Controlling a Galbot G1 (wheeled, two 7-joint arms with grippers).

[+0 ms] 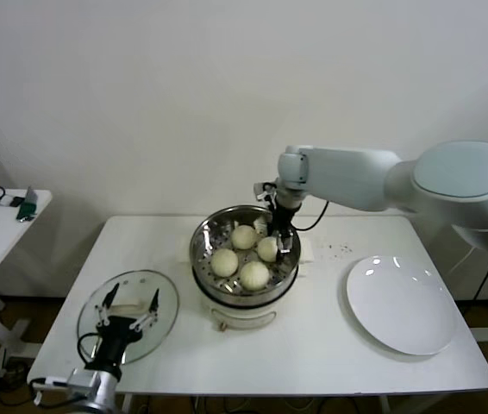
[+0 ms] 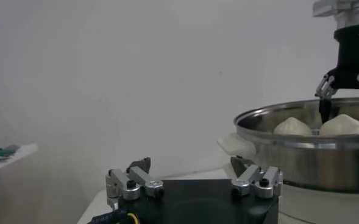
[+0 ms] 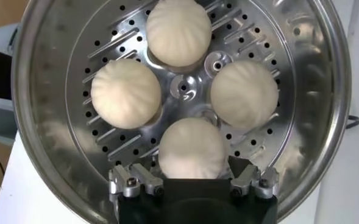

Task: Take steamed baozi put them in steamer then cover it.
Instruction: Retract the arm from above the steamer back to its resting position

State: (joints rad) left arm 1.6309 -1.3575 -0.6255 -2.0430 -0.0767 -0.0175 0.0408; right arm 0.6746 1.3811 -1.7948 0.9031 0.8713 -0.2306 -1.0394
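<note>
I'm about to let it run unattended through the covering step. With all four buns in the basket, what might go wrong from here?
1. The right gripper, open, sits low inside the steamer around one baozi; lifting off carelessly may drag or dent it.
2. The glass lid lies flat by the table's front-left edge, under the open left gripper; a poor grasp on its handle might slide it off.
3. Covering early risks the lid hitting the right arm.
</note>
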